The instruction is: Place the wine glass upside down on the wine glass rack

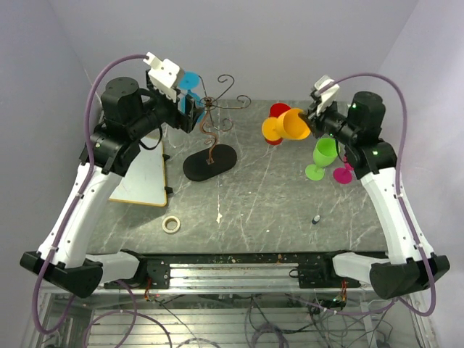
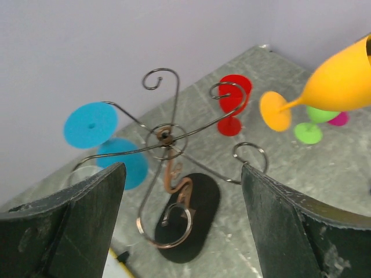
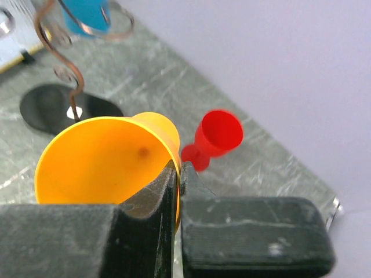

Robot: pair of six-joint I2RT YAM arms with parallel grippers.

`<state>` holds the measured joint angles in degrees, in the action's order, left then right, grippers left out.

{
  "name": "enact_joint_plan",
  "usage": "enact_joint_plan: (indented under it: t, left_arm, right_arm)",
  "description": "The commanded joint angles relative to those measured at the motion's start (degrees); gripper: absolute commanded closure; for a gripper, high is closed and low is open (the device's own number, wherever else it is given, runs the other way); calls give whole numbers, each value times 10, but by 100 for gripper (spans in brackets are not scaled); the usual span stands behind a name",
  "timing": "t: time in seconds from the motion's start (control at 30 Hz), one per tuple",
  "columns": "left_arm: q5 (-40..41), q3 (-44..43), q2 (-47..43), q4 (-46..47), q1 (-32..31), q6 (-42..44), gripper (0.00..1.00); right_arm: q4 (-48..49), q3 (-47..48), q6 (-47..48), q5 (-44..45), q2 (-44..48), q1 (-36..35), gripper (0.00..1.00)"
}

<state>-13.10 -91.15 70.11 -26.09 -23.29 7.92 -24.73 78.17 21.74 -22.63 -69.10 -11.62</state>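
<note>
An orange wine glass [image 1: 290,123] hangs in the air on its side, foot pointing left, right of the wine glass rack [image 1: 210,138]. My right gripper [image 1: 313,119] is shut on its rim, one finger inside the bowl [image 3: 98,156] and one outside. The rack's curled wire arms [image 2: 165,136] rise from a black oval base [image 1: 210,162]. A blue wine glass [image 2: 90,123] hangs upside down on the rack's left arm. Close above and left of the rack, my left gripper [image 2: 182,226] stands open with nothing between its fingers.
A red glass [image 1: 278,111] stands behind the orange one. Green [image 1: 324,154] and magenta [image 1: 342,174] glasses stand at the right. A white board [image 1: 141,177] lies at the left, a tape roll [image 1: 171,224] near the front, a small dark object [image 1: 317,219] front right.
</note>
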Motion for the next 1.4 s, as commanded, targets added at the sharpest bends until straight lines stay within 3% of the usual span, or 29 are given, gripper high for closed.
enact_joint_plan:
  t: [0.0,0.4,0.7,0.97,1.1,1.37]
  left_arm:
    - [-75,-21,21,46,3,-116,11]
    - [-136,-91,96,89,-6,-280,18]
    - [-172,-97,136,134,-24,-359,20]
    - [-163,-79,153,142,-43,-374,21]
    - [-163,-71,161,137,-54,-373,28]
    - [-167,-75,171,135,-62,-370,55]
  right_arm:
    - [19,70,-39,-59,15,1,100]
    - [17,230,-170,-151,-31,-1,100]
    - [48,257,-226,-186,-56,-1,100]
    - [42,271,-228,-201,-67,-1,100]
    - [36,274,-223,-204,-66,-1,100]
    - [30,279,-214,-207,-71,-2,100]
